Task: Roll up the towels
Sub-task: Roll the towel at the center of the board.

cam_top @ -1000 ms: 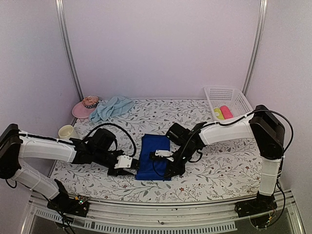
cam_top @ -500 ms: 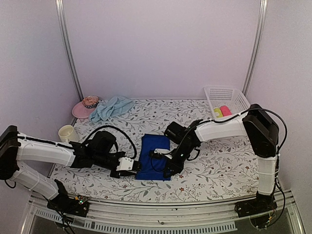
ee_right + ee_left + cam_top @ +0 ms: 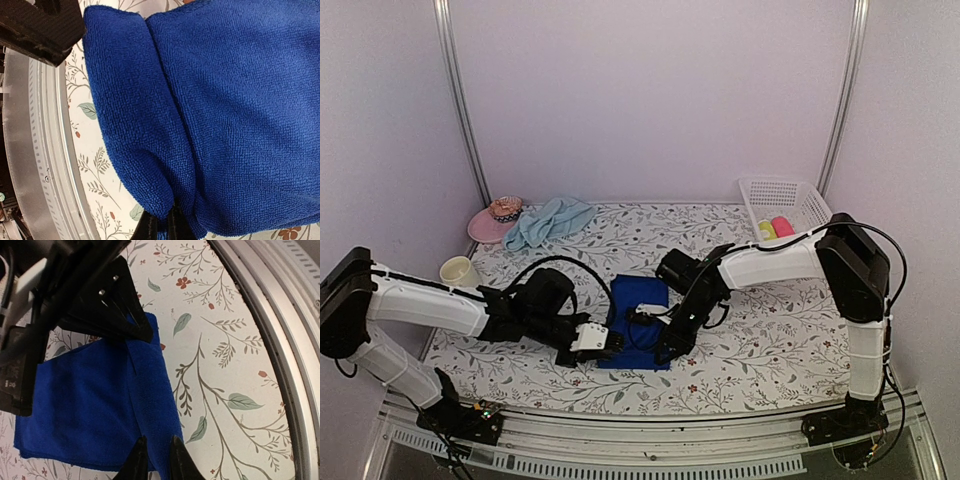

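Left fingers (image 3: 608, 345) still closing, right fingers (image 3: 662, 347) pinched on blue towel (image 3: 645, 293) near edge; hem folded over, likely seeding roll.

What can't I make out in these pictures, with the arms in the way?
- Top view: the near edge of the blue towel, hidden under the left gripper and right gripper.
- Top view: the yellow thing and pink thing in the basket, too small to identify.
- Right wrist view: the right gripper itself, nearly all cut off by the bottom edge.
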